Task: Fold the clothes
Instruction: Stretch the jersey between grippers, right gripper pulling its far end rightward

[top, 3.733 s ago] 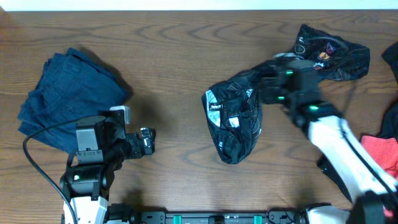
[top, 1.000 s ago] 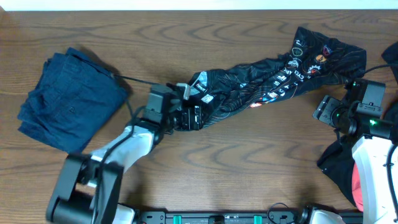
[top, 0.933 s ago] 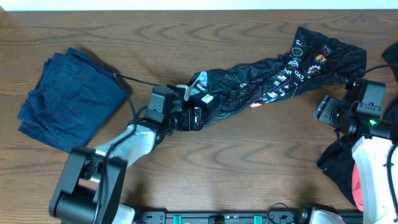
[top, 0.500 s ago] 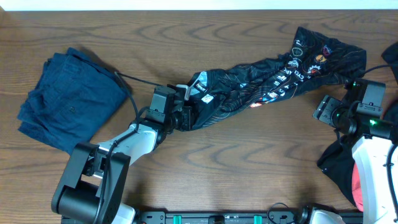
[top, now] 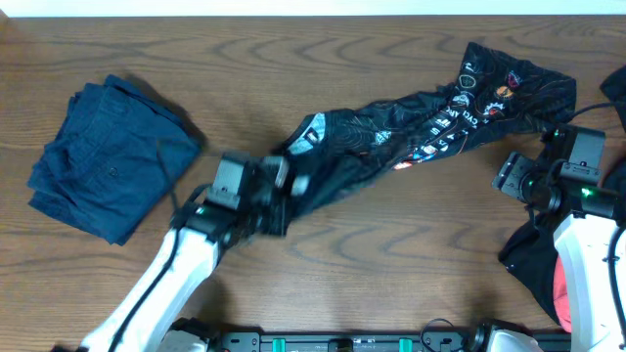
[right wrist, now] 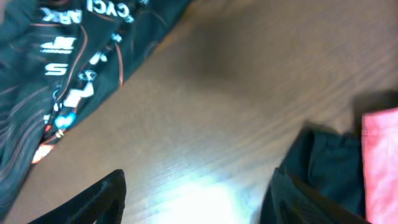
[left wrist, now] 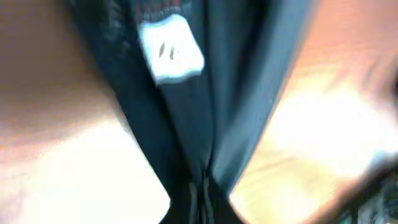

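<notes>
The clothes, a black jersey (top: pixel 421 122) with thin orange lines and small logos, lie stretched in a band from the table's middle to the back right. My left gripper (top: pixel 289 191) is shut on its left end; in the left wrist view the dark cloth (left wrist: pixel 205 112) with a white label (left wrist: pixel 171 46) runs down into the closed gripper (left wrist: pixel 200 208). My right gripper (top: pixel 504 176) stands open over bare wood just in front of the jersey's right part. In the right wrist view the jersey (right wrist: pixel 62 56) lies at upper left and nothing sits in the gripper (right wrist: pixel 199 199).
A folded navy garment (top: pixel 108 156) lies at the left. A dark garment (top: pixel 528 264) and a red cloth (top: pixel 562 293) sit under my right arm at the right edge. Another dark item (top: pixel 614 93) shows at the far right.
My left gripper has closed on the jersey's left end and drawn back toward the lower left, dragging that end with it. The right arm has moved toward the right edge.
</notes>
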Robot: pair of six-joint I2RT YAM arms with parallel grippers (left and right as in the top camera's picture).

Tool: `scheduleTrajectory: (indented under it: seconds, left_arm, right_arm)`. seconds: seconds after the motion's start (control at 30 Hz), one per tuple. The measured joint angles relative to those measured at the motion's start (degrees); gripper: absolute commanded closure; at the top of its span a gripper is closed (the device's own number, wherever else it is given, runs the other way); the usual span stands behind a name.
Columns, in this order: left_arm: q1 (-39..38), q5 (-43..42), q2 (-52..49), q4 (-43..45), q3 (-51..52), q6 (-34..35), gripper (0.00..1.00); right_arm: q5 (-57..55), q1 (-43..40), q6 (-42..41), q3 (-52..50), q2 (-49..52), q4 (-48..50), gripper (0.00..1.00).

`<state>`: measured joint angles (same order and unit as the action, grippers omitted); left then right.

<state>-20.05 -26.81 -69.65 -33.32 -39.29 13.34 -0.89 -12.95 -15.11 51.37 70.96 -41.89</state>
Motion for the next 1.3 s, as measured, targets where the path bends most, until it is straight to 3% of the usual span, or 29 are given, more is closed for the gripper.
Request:
scheduleTrajectory:
  seconds: [0.1,0.2,0.5,0.7,1.07,1.3]
  left_arm:
    - [-0.02,1.9,1.97,-11.56,0.66,0.13,0.94]
    - [-0.02,4.46,1.99,-15.76,1.36,0.13,0.95]
    - [-0.02,9.25,1.99,-13.07,1.42,0.11,0.94]
    - [-0.02,11.39,1.99,-11.23,1.42,0.13,0.94]
    - [-0.02,12.22,1.99,-5.22,1.44,1.22,0.94]
    - [-0.02,12.22,1.99,-4.76,1.44,1.66,0.93]
  right_arm:
    - [0.0,0.0,-0.63,-0.02,0.0,-2.51,0.3]
    - [0.0,0.0,-1.29,-0.02,0.0,-3.23,0.29]
    - [-0.44,0.0,-2.1,-0.02,0.11,1.42,0.3]
    - [1.53,0.02,-1.66,0.0,4.92,12.04,0.41]
    - [10.58,9.27,1.99,0.33,27.91,44.76,0.33]
    - [9.35,15.28,2.05,2.78,39.43,51.71,0.31]
